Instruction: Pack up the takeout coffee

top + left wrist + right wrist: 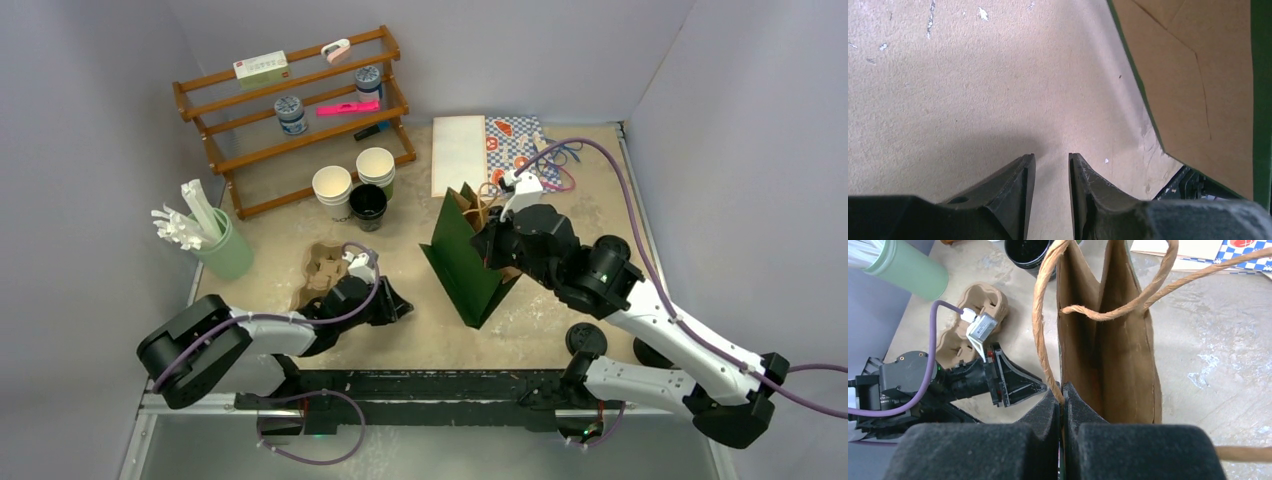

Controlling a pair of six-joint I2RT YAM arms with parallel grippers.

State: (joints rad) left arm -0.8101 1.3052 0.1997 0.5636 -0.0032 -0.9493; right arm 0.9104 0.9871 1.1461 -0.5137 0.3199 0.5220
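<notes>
Two pincers are at work. The right pincer (1062,390) is clenched on the rim of a lifted green paper bag (462,262). It pinches right where a twine handle (1040,315) meets the edge, so the brown inside stands open. The left pincer (1050,159) is released, its fingers apart with nothing between them. It sits low over the bare desk (948,90), between the bag and a cardboard cup carrier (322,272).

The takeout coffee is not plainly in sight. A round black top (585,338) sits on the desk near the right arm's base (it may be the lidded cup seen from above, but I cannot tell). Behind the carrier stand lidless cups (332,186) and an all-black cup (367,203), neither of them wanted.

The step in hand seems to be unfolding the bag, and nothing shows inside it yet. Next, the free left pincer probably must grip the bag's bottom edge. The cup would later go through the bag's narrow mouth without snagging the handles.
</notes>
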